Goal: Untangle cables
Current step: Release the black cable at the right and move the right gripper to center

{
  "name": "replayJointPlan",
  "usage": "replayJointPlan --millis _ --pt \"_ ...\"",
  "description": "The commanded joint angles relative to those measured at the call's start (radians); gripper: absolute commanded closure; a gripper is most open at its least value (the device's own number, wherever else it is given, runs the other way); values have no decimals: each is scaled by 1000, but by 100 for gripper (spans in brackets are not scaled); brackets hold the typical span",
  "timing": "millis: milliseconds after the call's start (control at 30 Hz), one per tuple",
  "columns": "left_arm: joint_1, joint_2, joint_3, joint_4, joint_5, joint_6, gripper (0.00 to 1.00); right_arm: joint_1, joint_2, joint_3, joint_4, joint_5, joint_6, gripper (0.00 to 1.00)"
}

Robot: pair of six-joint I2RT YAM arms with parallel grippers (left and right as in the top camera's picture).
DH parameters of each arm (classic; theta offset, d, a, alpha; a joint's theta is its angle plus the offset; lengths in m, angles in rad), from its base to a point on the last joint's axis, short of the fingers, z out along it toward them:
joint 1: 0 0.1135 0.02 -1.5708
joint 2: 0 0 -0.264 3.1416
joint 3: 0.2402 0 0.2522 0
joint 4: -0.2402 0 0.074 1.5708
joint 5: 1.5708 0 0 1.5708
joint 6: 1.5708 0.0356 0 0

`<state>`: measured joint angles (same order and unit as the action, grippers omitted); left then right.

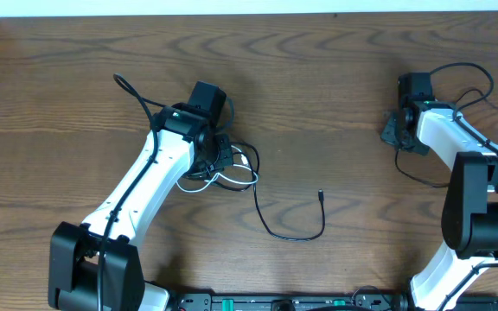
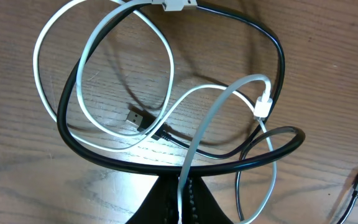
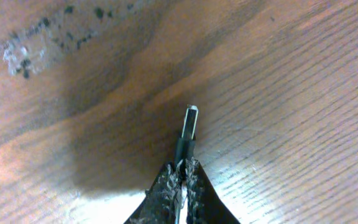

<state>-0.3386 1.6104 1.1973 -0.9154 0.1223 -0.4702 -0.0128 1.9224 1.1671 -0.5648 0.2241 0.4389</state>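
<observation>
Two cords, the white cable (image 2: 263, 106) and the black cable (image 2: 281, 59), lie tangled left of the table's (image 1: 318, 69) centre, with the left gripper (image 2: 182, 179) pinching a white strand. Near the right edge, the right gripper (image 3: 183, 168) is clamped on a small black plug (image 3: 190, 124).

Overhead looks straight down on the whole counter (image 1: 318, 104). Each wrist view looks down from close; the left shares the cables (image 1: 247, 173) left of center.

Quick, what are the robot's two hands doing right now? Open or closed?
Left hand: closed, pinching the white cable.
Right hand: closed on a black plug with a silver tip.
</observation>
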Motion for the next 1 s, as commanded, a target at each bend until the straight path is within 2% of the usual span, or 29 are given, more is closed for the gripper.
replayJointPlan --millis 0,333,467,567,600,667,733,800,833,967 --pt "-3 6 -2 -5 -2 13 92 -9 -92 18 -2 10 -71 99" --pt "-6 6 -2 -9 -2 13 93 -180 -388 65 63 181 -101 99" --pt "-6 6 -2 -16 -2 13 93 -294 -458 65 80 285 8 99" --pt "-6 6 -2 -22 -2 13 92 -402 -465 65 78 286 79 98" --pt "-6 6 -2 -23 -2 13 92 -438 -463 64 71 273 96 94" --pt "-6 6 -2 -23 -2 13 92 -495 -457 64 52 237 126 77" --pt "-6 6 -2 -23 -2 13 92 -545 -450 63 47 166 129 53" --pt "-6 6 -2 -23 -2 13 92 -584 -447 63 36 71 129 41" --pt "-6 6 -2 -23 -2 13 92 -599 -447 63 31 31 129 37" --pt "-6 6 -2 -23 -2 13 92 -622 -444 62 23 -95 129 36"
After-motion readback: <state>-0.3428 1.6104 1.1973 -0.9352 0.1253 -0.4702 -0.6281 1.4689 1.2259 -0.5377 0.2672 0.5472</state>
